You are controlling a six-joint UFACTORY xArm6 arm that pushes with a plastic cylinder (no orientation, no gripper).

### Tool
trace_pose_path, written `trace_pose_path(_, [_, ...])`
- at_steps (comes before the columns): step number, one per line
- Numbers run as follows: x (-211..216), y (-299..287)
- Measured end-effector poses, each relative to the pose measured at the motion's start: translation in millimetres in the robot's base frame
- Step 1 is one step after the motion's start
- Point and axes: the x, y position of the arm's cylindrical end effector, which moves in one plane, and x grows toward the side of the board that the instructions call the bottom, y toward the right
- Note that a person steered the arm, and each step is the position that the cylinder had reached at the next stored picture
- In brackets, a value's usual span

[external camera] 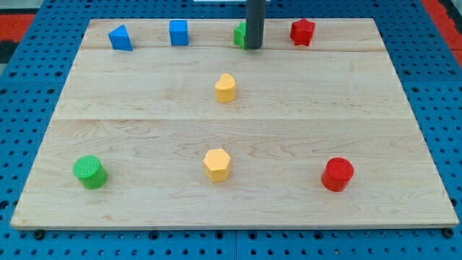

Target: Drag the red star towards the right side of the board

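The red star (302, 32) lies near the view's top edge of the wooden board (144, 123), right of centre. My tip (254, 48) comes down from the view's top and touches the board just left of the red star, with a gap between them. The rod stands right in front of a green block (239, 35) and hides most of it, so its shape cannot be made out.
A blue triangular block (120, 37) and a blue cube (178, 32) sit along the top left. A yellow block (225, 87) is at the centre, a yellow hexagon (216, 164) below it. A green cylinder (89, 172) is bottom left, a red cylinder (337, 174) bottom right.
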Motion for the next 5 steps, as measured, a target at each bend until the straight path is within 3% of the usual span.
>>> trace_pose_path(2, [-31.7, 47.7])
trace_pose_path(4, [-37.4, 148.2])
trace_pose_path(5, [6.4, 158.1])
